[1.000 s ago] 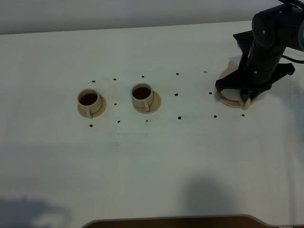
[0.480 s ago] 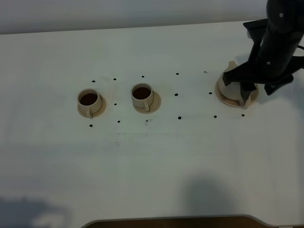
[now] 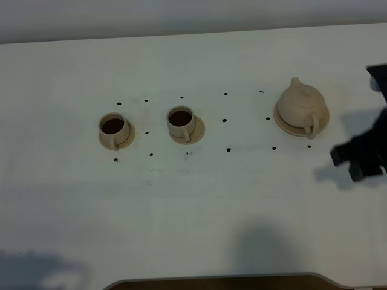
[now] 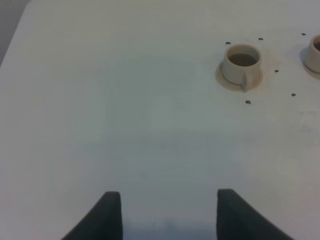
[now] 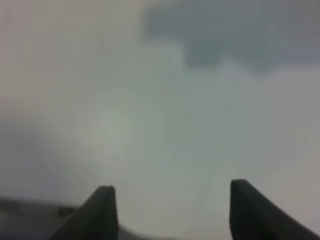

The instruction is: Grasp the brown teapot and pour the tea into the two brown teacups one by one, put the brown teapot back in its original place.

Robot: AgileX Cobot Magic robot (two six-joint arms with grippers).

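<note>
Right gripper (image 5: 167, 210) blurred, cut off beside teapot (image 3: 300, 104)

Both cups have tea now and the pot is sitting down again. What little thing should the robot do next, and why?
Probably just pull the right claw a bit farther away and rest. The teapot sits on its saucer, both teacups look dark with tea, and the claw is open and empty.

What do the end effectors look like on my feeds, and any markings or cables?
Both look matte black. The left end effector and the right end effector each show two flat, tapered fingers. In the high view the right arm is a blurred black blocky shape. No markings or cables visible.
</note>
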